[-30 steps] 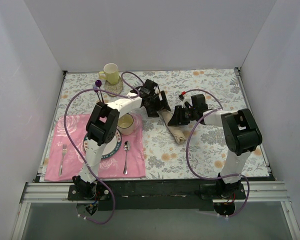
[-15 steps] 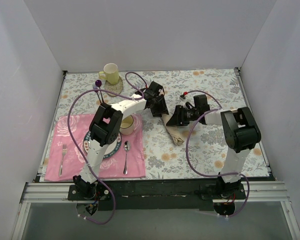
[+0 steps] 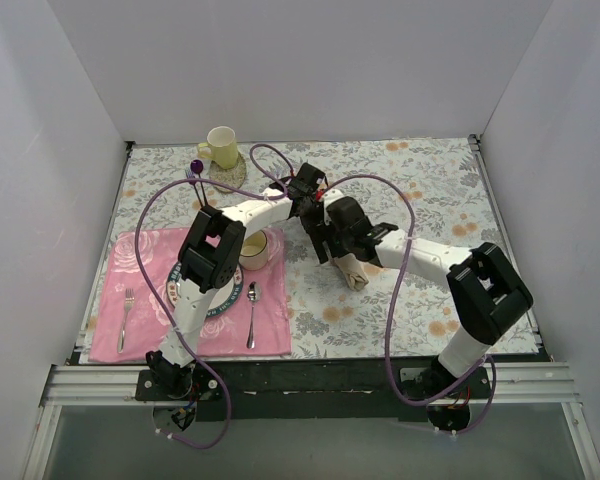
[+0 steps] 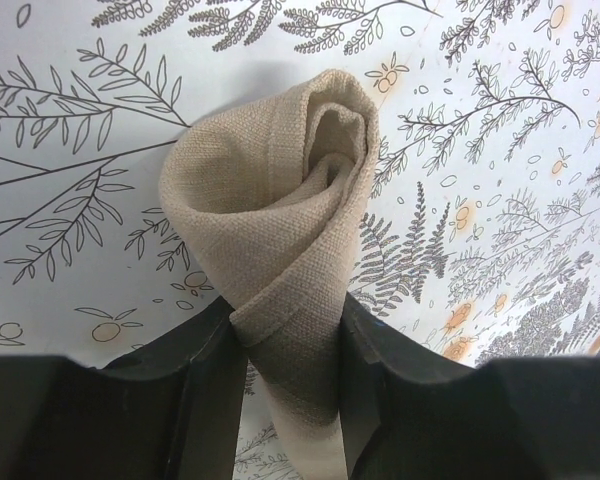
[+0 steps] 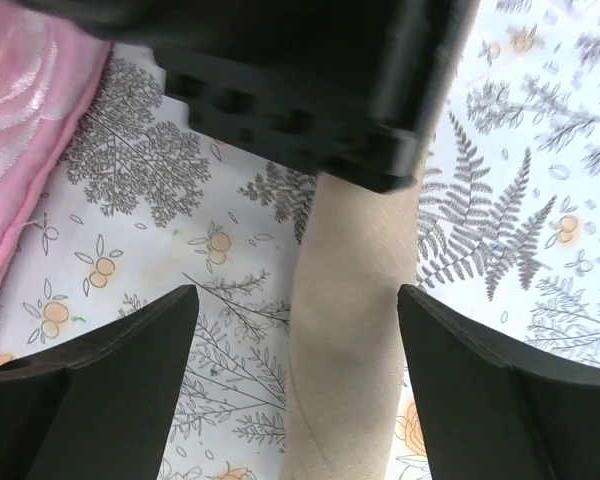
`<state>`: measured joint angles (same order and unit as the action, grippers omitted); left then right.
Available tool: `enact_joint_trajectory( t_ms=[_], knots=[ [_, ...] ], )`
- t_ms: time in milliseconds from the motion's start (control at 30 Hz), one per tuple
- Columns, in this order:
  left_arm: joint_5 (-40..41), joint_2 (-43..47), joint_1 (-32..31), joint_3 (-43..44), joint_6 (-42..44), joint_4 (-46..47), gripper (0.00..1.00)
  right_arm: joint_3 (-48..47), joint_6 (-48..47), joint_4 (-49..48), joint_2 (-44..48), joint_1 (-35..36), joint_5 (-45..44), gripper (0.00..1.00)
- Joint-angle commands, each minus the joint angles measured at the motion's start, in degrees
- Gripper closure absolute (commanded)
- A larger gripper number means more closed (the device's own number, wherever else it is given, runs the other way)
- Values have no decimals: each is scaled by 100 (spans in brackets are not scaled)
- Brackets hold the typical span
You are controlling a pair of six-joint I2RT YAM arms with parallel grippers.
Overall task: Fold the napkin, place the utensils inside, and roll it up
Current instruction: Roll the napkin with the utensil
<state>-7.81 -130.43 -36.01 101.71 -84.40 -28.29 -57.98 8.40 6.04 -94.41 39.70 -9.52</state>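
The beige napkin lies rolled into a long roll on the floral tablecloth; its near end shows in the top view. My left gripper is shut on one end of the roll, also seen from above. My right gripper is open and straddles the roll just beside the left gripper's body; from above it is at the table's middle. A spoon and a fork lie on the pink placemat. Whether any utensil is inside the roll is hidden.
The pink placemat at the near left holds a plate and a bowl; its edge shows in the right wrist view. A yellow mug and a purple-tipped stick stand at the back left.
My right gripper has turned and risen a little over the roll, close against the left gripper. The left gripper has closed and stays on the napkin.
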Motion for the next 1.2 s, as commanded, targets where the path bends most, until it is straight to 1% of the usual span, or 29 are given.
enact_joint_trajectory(
  t_ms=[0, 100, 200, 367, 400, 500, 600, 667, 700, 767, 833, 967, 1000, 1067, 1100, 1133, 1167],
  knots=[
    [-106, 18, -11, 6, 20, -255, 65, -546, -532, 204, -418, 511, -1974, 11],
    [-203, -9, -3, 15, 3, -282, 65, -846, -656, 318, -858, 687, -2492, 10],
    [-273, -9, 15, 7, 3, -282, 65, -935, -673, 301, -1122, 723, -2661, 11],
    [-501, -17, 68, -55, -85, -221, 65, -751, -551, 29, -1211, 706, -2362, 17],
    [-511, -17, 76, -55, -85, -203, 65, -724, -533, 20, -1211, 697, -2344, 21],
    [-624, -9, 103, -55, -112, -194, 65, -627, -454, -42, -1211, 636, -2213, 27],
    [-695, -9, 147, -64, -138, -159, 65, -566, -349, -42, -1246, 478, -1809, 29],
    [-713, 18, 156, -81, -138, -150, 65, -478, -304, -77, -1238, 390, -1598, 29],
    [-721, 9, 164, -90, -138, -141, 65, -417, -322, -147, -1212, 380, -1527, 24],
    [-739, 9, 191, -99, -138, -115, 65, -364, -313, -165, -1202, 337, -1360, 21],
    [-774, 18, 199, -125, -138, -106, 65, -416, -217, -51, -1272, 284, -1342, 22],
    [-792, 35, 199, -143, -138, -80, 64, -329, -173, -95, -1282, 179, -1368, 29],
    [-783, 44, 208, -169, -129, -80, 64, -302, -155, -103, -1264, 161, -1377, 36],
    [-835, 53, 243, -204, -138, -36, 60, -267, -129, -138, -1168, 117, -1369, 41],
    [-853, 70, 261, -222, -164, 16, 55, -241, -137, -173, -1141, 99, -1325, 44],
    [-914, 131, 313, -283, -173, 60, 44, -232, -120, -182, -1089, 73, -1177, 45],
    [-932, 175, 331, -327, -182, 113, 38, -223, -85, -191, -1053, 12, -1062, 47]
  ],
)
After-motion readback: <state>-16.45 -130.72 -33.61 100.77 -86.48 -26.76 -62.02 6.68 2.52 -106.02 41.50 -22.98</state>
